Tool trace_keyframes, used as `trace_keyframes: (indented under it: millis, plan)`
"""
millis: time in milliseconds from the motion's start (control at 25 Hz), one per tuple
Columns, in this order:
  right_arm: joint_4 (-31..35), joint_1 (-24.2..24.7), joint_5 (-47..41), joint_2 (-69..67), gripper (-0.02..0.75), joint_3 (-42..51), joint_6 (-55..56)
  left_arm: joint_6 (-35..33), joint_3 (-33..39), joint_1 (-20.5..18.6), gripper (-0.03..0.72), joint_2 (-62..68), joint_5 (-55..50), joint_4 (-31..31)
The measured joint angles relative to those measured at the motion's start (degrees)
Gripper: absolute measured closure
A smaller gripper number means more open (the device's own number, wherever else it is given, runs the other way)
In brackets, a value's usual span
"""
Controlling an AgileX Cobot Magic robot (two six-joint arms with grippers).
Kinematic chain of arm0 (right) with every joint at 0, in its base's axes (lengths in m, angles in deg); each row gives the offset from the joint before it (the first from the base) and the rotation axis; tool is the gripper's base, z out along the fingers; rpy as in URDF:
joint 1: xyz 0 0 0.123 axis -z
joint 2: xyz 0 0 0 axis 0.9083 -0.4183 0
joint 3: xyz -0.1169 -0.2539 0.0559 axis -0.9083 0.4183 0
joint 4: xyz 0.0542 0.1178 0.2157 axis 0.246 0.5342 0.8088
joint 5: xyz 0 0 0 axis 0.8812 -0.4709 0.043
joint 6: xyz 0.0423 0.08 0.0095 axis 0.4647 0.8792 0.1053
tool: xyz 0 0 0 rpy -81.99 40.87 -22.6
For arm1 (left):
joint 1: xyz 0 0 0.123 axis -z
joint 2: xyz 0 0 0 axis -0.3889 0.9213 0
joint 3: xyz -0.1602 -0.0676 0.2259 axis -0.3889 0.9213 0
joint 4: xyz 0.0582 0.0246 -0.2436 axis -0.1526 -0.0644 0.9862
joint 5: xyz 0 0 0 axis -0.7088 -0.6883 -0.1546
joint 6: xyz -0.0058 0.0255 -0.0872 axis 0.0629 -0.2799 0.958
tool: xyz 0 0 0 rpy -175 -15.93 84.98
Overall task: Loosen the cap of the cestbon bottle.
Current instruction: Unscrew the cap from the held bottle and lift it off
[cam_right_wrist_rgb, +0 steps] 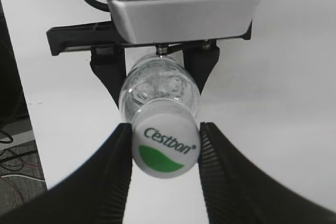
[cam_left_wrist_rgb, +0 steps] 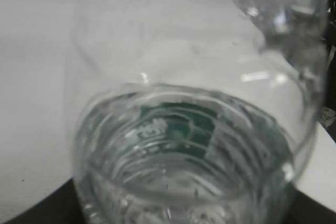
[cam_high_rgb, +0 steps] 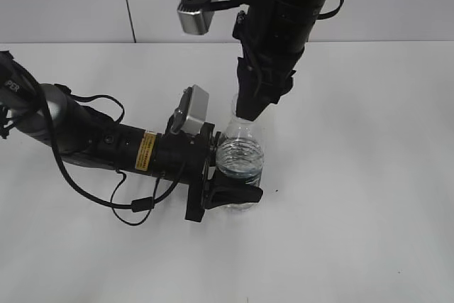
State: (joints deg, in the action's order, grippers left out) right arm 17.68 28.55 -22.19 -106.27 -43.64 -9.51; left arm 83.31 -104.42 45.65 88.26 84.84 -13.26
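The cestbon bottle [cam_high_rgb: 241, 155] stands upright on the white table, clear with water inside. My left gripper [cam_high_rgb: 233, 168] reaches in from the left and is shut around its lower body. In the left wrist view the bottle [cam_left_wrist_rgb: 178, 140] fills the frame, with its green label showing through the water. My right gripper [cam_high_rgb: 250, 108] comes down from above over the bottle's neck. In the right wrist view its two black fingers [cam_right_wrist_rgb: 165, 148] press both sides of the white cap [cam_right_wrist_rgb: 164, 149], which has a green leaf mark. In the exterior view the cap is hidden by the right gripper.
The white table [cam_high_rgb: 355, 175] spreads around the bottle, with a grey wall behind. The left arm [cam_high_rgb: 92, 140] and its loose cables lie across the table's left side. The right arm [cam_high_rgb: 291, 5] hangs above the bottle.
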Motion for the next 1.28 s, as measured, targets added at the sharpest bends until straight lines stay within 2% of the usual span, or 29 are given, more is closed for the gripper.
trace_keyframes:
  millis: [480,920,1000,1160,1280]
  plan:
    - [0.5,0.0,-0.2,0.0,0.439,0.0,-1.1,0.1,0.0,0.0,0.283,0.0,0.1,-0.8]
    - [2.2,0.0,0.1,0.0,0.394,-0.3,-1.1,0.1,0.0,0.0,0.283,0.0,0.1,-1.3]
    - [2.2,0.0,0.1,0.0,0.365,-0.3,-0.8,0.1,0.0,0.0,0.283,0.0,0.1,-1.3]
    - [2.2,0.0,0.1,0.0,0.255,-0.3,1.8,0.1,0.0,0.0,0.283,0.0,0.1,-1.4]
    - [2.2,0.0,0.1,0.0,0.222,-0.3,2.6,0.1,0.0,0.0,0.283,0.0,0.1,-1.4]
